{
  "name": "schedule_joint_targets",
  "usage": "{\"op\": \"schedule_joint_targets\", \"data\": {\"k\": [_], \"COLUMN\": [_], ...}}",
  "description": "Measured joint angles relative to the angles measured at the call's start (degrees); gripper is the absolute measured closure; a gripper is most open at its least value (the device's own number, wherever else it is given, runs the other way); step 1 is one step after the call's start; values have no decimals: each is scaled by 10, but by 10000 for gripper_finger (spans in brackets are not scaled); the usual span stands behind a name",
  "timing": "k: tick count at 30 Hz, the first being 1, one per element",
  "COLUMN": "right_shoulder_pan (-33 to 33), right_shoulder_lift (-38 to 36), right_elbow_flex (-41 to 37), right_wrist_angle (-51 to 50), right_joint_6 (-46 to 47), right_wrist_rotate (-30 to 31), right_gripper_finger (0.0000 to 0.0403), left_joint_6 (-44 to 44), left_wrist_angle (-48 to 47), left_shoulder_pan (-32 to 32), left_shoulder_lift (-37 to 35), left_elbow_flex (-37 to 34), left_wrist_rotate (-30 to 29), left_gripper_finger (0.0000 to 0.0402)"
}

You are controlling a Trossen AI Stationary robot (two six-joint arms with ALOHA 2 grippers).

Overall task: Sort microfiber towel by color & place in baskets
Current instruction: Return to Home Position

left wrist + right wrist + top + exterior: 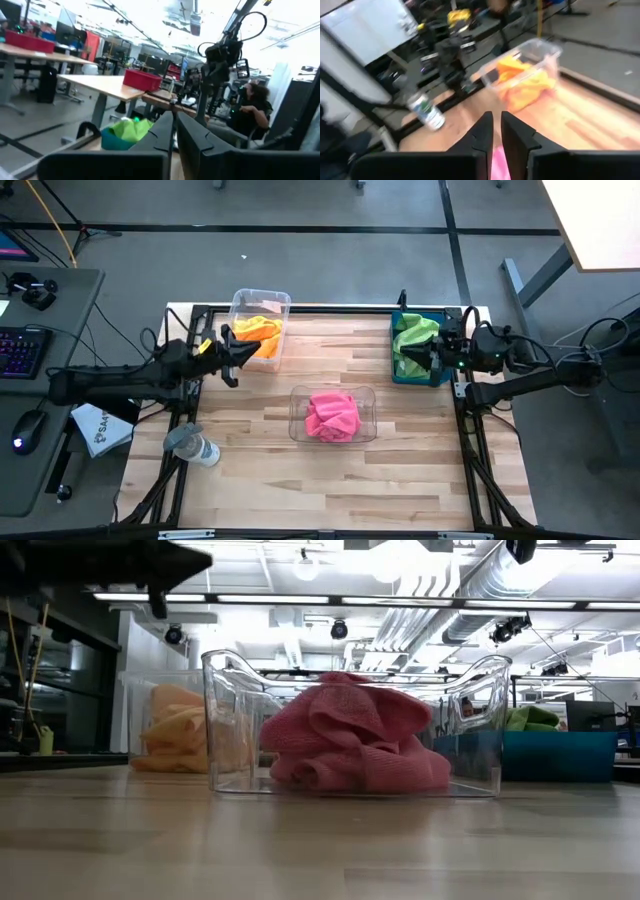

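Observation:
Three towels lie bunched in three baskets. The orange towel (258, 332) fills the clear basket (262, 302) at the far left. The pink towel (332, 415) (355, 740) sits in the clear basket (296, 412) at mid-table. The green towel (414, 338) (131, 129) is in the blue basket (396, 370) at the far right. My left gripper (232, 345) (175, 135) hovers shut beside the orange basket's left side. My right gripper (415, 358) (496, 131) hovers shut over the blue basket, pointing toward the table's left.
A clear plastic bottle (195, 445) (426, 112) stands at the table's left near edge. A white printed bag (100, 428) lies off the table's left side, beside a desk with a keyboard (22, 350). A person (252, 107) sits in the room beyond.

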Motion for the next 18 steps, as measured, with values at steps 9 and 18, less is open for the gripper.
{"op": "schedule_joint_targets", "data": {"k": [9,18], "right_shoulder_pan": [0,0], "right_shoulder_lift": [0,-13], "right_elbow_flex": [0,0], "right_wrist_angle": [-66,-131], "right_joint_6": [99,121], "right_wrist_rotate": [-69,-131], "right_gripper_finger": [400,401], "left_joint_6": [-42,-88], "left_wrist_angle": [24,-22], "left_shoulder_pan": [0,-6], "left_shoulder_lift": [-112,-169], "left_elbow_flex": [-124,-164], "left_wrist_rotate": [8,-17], "left_gripper_finger": [401,401]}}
